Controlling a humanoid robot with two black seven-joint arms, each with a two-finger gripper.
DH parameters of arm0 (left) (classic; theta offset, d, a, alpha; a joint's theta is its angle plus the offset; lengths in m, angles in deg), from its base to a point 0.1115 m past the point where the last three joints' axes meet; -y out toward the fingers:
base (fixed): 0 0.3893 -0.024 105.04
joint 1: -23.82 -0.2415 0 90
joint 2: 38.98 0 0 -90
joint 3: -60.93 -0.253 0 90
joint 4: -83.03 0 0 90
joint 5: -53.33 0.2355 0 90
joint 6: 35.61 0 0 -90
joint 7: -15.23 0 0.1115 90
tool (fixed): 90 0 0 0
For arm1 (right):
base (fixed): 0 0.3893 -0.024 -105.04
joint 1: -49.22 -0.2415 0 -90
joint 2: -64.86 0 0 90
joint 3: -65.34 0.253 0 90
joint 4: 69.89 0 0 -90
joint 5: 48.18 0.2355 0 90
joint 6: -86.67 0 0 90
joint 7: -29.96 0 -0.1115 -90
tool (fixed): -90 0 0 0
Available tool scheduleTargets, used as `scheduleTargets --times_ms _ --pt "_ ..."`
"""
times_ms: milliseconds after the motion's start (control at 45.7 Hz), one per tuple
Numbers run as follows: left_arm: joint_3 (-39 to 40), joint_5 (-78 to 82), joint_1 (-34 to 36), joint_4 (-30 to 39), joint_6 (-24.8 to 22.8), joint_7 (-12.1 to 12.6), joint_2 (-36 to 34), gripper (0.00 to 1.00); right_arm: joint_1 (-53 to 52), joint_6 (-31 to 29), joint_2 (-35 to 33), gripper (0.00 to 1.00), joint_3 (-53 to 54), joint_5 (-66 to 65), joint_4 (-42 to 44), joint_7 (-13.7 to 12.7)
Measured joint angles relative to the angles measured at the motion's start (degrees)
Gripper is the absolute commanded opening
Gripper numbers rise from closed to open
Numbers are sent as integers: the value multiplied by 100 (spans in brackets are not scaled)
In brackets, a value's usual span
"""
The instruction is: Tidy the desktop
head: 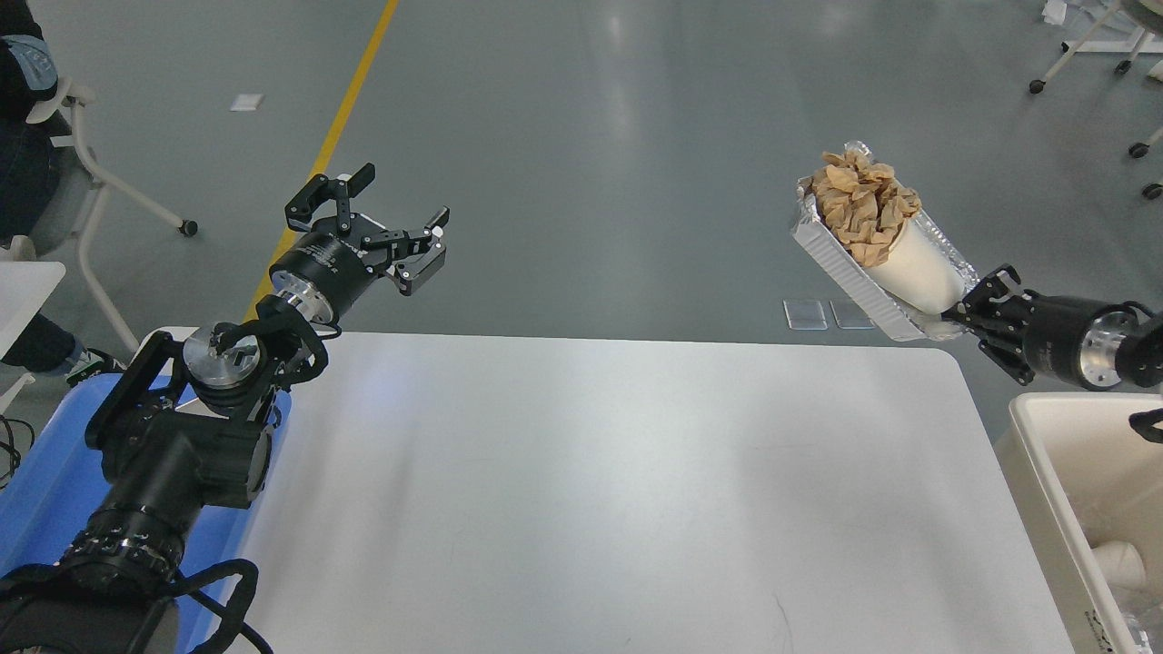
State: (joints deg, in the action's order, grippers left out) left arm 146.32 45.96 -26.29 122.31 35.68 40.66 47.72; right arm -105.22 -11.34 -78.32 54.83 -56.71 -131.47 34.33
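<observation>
Here your right gripper (954,316) is pinching the near end of a foil tray (849,268), held tilted in the air past the far right corner of the desktop (600,490). In the tray lies a white paper cup (918,271) stuffed with crumpled brown paper (859,207). A cream-white bin (1054,490) sits just beside the desktop's right edge, with a pale cup-like thing (1122,561) inside. A blue bin (45,481) sits against the desktop's left edge, mostly hidden by your left arm. Your left gripper (382,222) hangs above the desktop's far left corner, fingers spread and holding nothing. The desktop fills the lower middle of the head view, white, matte and round-cornered, with a faint dark scratch near its front edge.
</observation>
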Motion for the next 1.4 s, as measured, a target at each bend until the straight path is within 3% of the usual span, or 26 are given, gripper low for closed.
scheduleTargets --times_ms 306,634,1028,1400 --pt "-9 37 -271 0 33 -34 7 98 486 608 -450 0 95 682 -2 7" --pt "-76 214 -403 0 -5 30 -90 98 1058 1209 -785 0 95 1469 35 292" --pt "-154 331 -423 0 -7 24 -292 98 1893 1302 -1391 0 86 1947 62 701" --pt "-163 481 -422 0 -1 31 -310 98 2733 1287 -1439 0 75 2296 431 977"
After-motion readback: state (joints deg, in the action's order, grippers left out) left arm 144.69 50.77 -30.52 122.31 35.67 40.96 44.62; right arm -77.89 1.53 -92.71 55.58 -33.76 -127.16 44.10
